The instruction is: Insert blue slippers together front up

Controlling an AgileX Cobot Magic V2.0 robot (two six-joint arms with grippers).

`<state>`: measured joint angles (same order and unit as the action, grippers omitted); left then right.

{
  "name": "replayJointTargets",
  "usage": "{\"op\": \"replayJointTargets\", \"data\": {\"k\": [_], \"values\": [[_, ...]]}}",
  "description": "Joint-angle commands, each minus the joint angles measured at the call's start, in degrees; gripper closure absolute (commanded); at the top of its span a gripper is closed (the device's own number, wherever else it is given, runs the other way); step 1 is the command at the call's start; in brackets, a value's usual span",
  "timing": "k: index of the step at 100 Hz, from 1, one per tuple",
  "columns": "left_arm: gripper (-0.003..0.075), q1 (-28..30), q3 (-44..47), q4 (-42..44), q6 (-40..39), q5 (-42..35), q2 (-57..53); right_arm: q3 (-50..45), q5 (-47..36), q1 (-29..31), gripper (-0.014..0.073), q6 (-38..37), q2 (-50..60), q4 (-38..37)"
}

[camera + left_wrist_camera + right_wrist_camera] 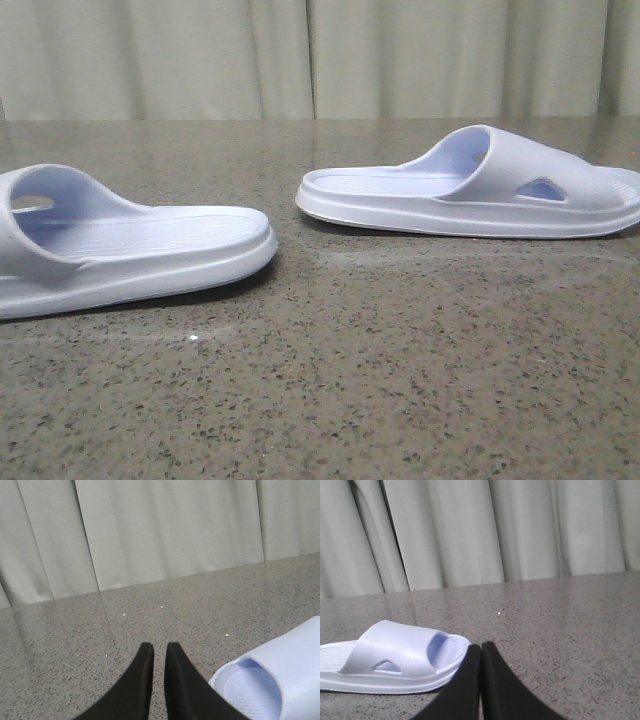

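Pair apart on speckled stone table (330,380), long axes L–R, heels facing.
L pale blue foam slipper (120,245) beside L fingers (145,655), nearly closed; R slipper (480,185) beside R fingers (492,655), pressed together.

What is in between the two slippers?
Nothing. In the front view, only bare speckled table lies between the left slipper and the right slipper.

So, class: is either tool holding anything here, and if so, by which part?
Nothing is held. The left tool and right tool are both shut on nothing; both slippers lie on the table.
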<state>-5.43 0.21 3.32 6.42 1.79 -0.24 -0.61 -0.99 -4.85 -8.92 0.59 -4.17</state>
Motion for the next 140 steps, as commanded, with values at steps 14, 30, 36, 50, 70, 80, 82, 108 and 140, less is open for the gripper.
{"op": "replayJointTargets", "data": {"k": [14,30,36,50,70,80,82,108,140], "values": [[0.0704,-0.4,0.5,-0.6,-0.5,-4.9,-1.7,-1.1,-4.4,0.0,0.0701,0.4,1.2,0.0],[0.0704,-0.4,0.5,-1.2,-0.5,-5.1,-1.7,-1.1,-4.7,0.0,0.0701,0.4,1.2,0.0],[0.0704,-0.4,0.5,-3.3,-0.5,-5.1,-1.7,-1.1,-4.7,0.0,0.0701,0.4,1.2,0.1],[0.0704,-0.4,0.5,-8.1,-0.5,-5.1,-1.7,-1.1,-4.7,0.0,0.0701,0.4,1.2,2.6],[0.0704,-0.4,0.3,-20.4,-0.5,-5.1,-1.7,0.7,-1.0,0.0,0.0700,0.3,1.2,9.7],[0.0704,-0.4,0.0,-27.2,-0.5,-5.1,-1.7,3.4,4.0,0.0,0.0700,0.3,1.2,9.7],[0.0704,-0.4,-0.1,-28.3,-0.5,-5.1,-1.7,4.1,4.9,0.0,0.0700,0.3,1.2,9.7],[0.0704,-0.4,-1.7,-32.4,-0.5,-4.3,-1.7,11.1,12.9,0.0,0.0700,0.3,1.0,9.7],[0.0704,-0.4,-12.9,-29.4,-0.4,6.4,-0.9,20.9,20.4,0.0,0.0700,0.3,-5.6,9.5]]}}
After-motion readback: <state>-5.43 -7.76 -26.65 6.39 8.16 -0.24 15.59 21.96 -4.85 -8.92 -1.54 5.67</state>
